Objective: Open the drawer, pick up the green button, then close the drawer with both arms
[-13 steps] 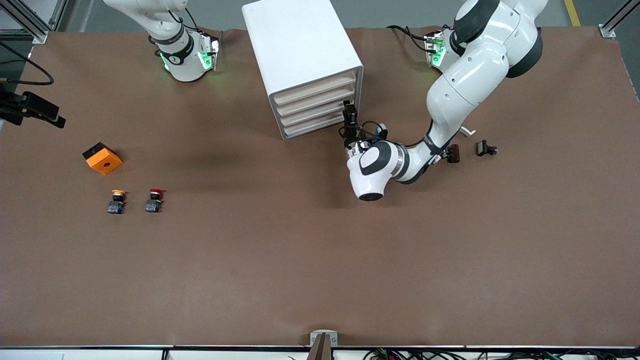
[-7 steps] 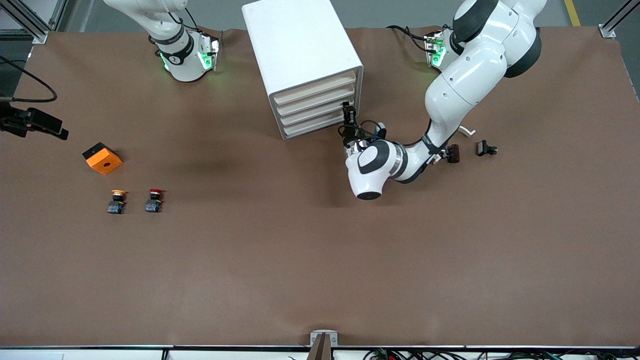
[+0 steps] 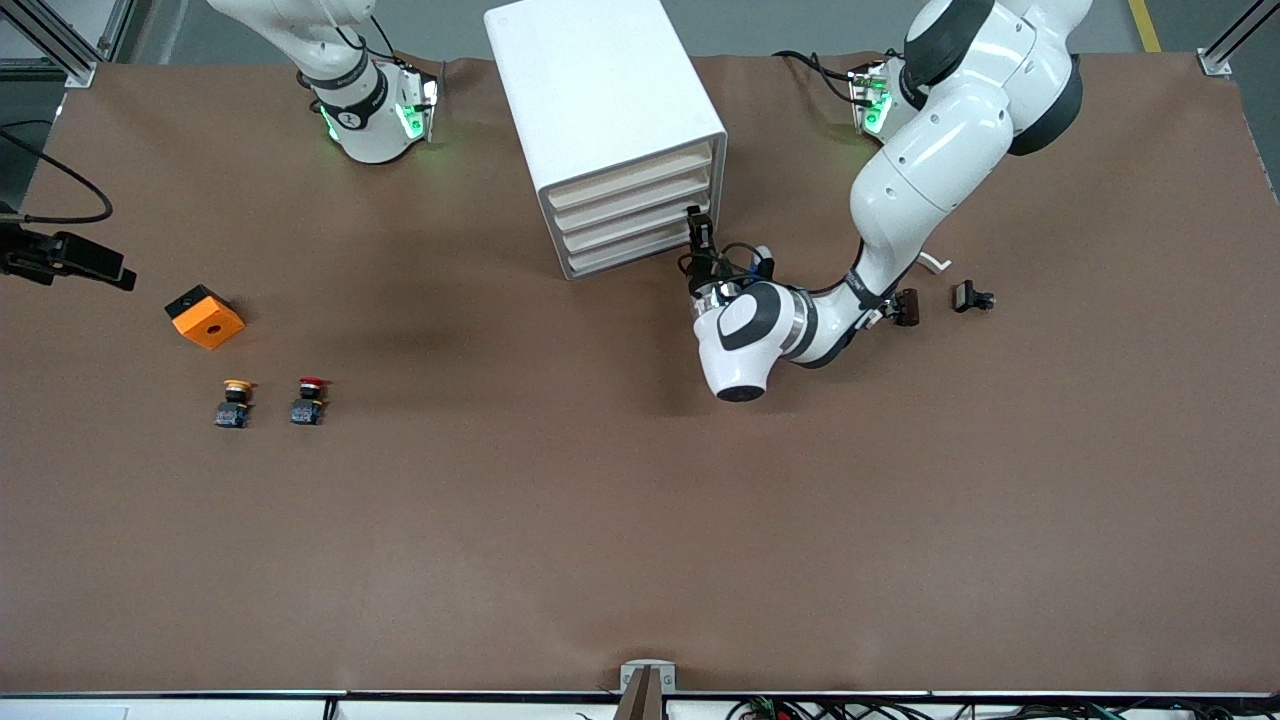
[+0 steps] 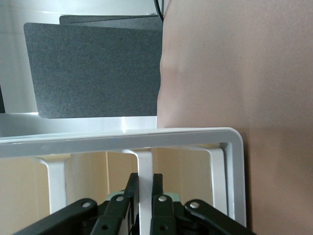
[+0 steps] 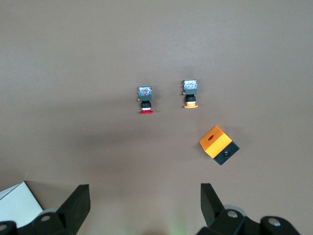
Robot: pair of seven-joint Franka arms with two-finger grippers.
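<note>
Now clamped — left tool [image 4: 145, 193] on a drawer handle [image 4: 145, 166] of the cabinet [image 3: 605, 120], ready to pull (right tool [image 5: 145, 205] gaping, waiting over the surface [image 3: 640, 500]).

An orange box [image 3: 204, 316] sits near a yellow-capped button [image 3: 234, 402] and a red-capped button [image 3: 309, 400] on the brown table [image 3: 560, 520].

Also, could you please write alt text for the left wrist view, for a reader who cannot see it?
The left gripper is shut on a thin white upright bar of the white drawer unit's frame, with cream drawer fronts showing between the bars. Beside the unit lies the brown table, and a dark grey panel stands farther off.
</note>
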